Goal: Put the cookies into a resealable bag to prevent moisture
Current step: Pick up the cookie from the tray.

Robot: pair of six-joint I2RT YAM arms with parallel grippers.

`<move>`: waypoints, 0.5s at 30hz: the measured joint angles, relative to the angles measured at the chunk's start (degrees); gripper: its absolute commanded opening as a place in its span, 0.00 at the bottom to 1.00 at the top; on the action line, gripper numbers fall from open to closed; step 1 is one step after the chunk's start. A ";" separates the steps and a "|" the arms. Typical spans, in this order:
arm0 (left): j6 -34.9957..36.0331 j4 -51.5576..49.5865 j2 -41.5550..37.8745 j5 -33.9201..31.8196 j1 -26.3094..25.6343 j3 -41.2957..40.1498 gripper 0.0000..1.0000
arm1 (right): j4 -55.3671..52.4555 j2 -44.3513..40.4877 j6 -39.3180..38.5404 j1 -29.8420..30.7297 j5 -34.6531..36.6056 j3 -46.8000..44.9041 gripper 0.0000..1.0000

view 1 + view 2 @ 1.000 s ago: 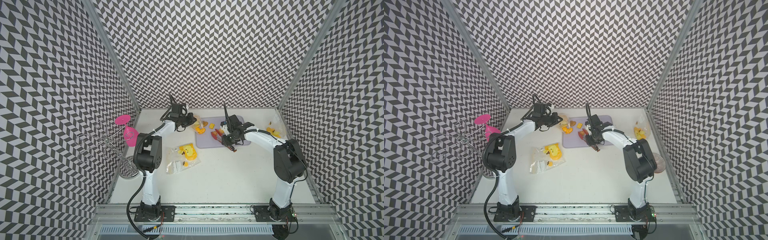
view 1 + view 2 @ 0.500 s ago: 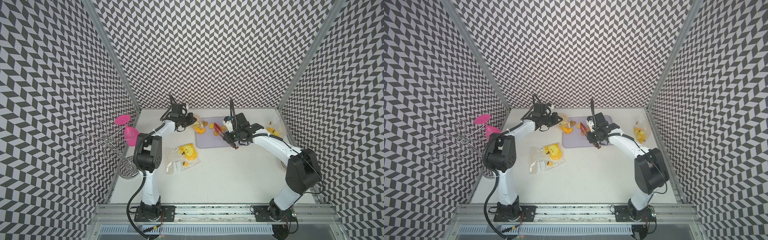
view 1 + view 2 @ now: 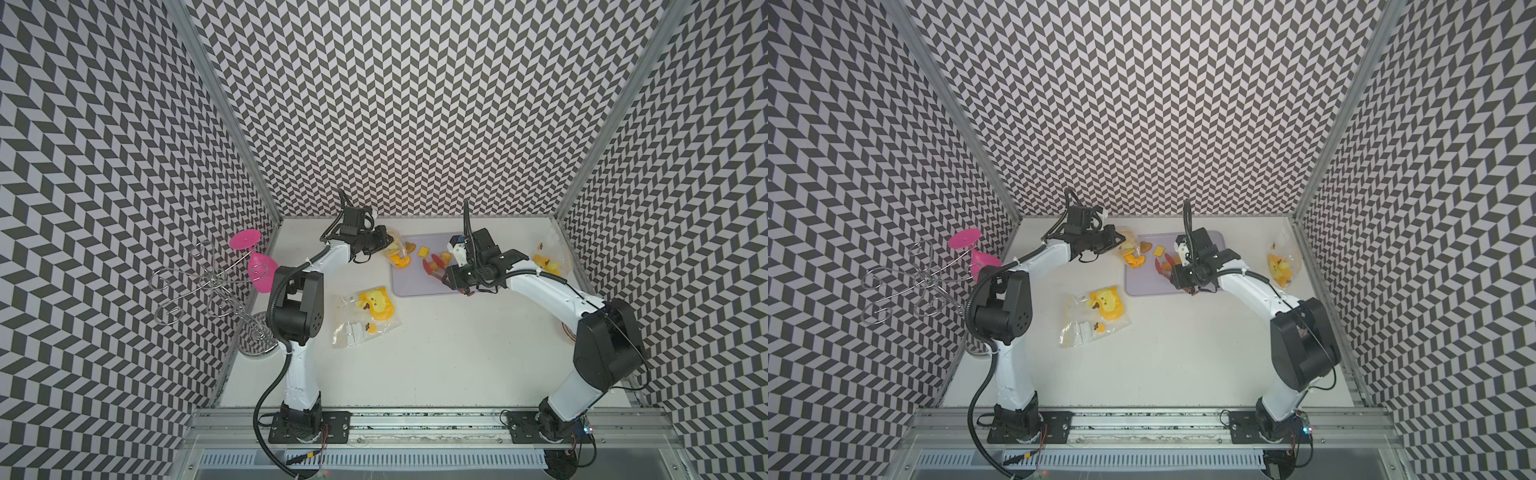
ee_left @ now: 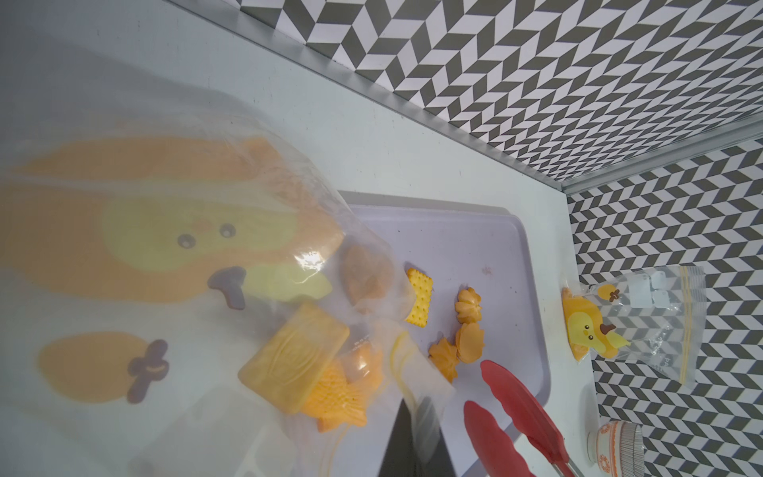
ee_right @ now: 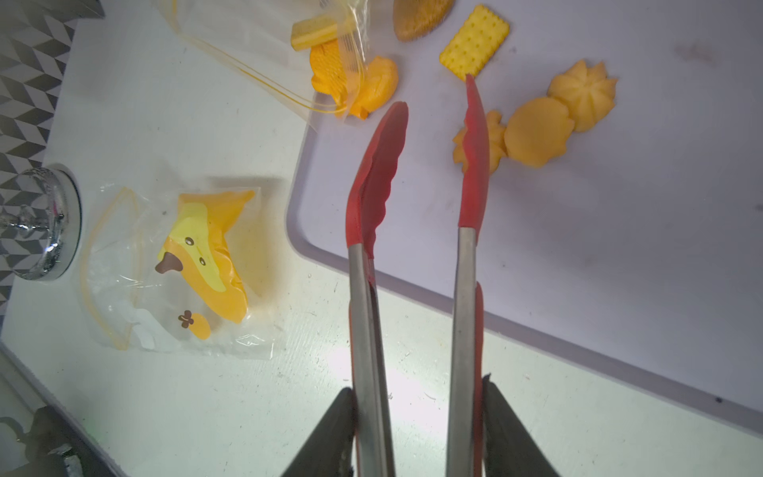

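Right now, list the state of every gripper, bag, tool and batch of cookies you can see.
Bag: mouth held open, some cookies inside.
Left gripper: shut on the bag's edge.
Tongs: tips apart, gripping nothing.
Right gripper: clamped on the tongs' handles.
Loose cookies: lying on the tray, not bagged.
Spare bag: lying flat on the table, ungripped.
Pink glass: hanging upside down on the rack.
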 measured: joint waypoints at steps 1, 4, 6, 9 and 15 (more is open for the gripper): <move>0.00 0.00 0.00 0.00 0.02 0.00 0.00 | -0.13 0.00 0.68 0.00 -0.31 -0.52 0.46; 0.00 0.00 0.00 0.00 0.11 0.00 0.00 | -1.05 0.00 2.84 0.00 -0.94 -1.90 0.47; 0.00 0.00 0.00 0.02 0.11 0.00 0.00 | -1.79 0.00 4.02 0.02 -1.38 -2.19 0.47; 0.00 0.02 0.00 0.11 0.11 0.00 0.00 | -2.16 0.00 5.40 0.04 -1.53 -2.23 0.48; 0.00 0.00 0.00 0.15 0.11 0.00 0.00 | -3.56 0.02 7.19 0.07 -0.31 -2.21 0.49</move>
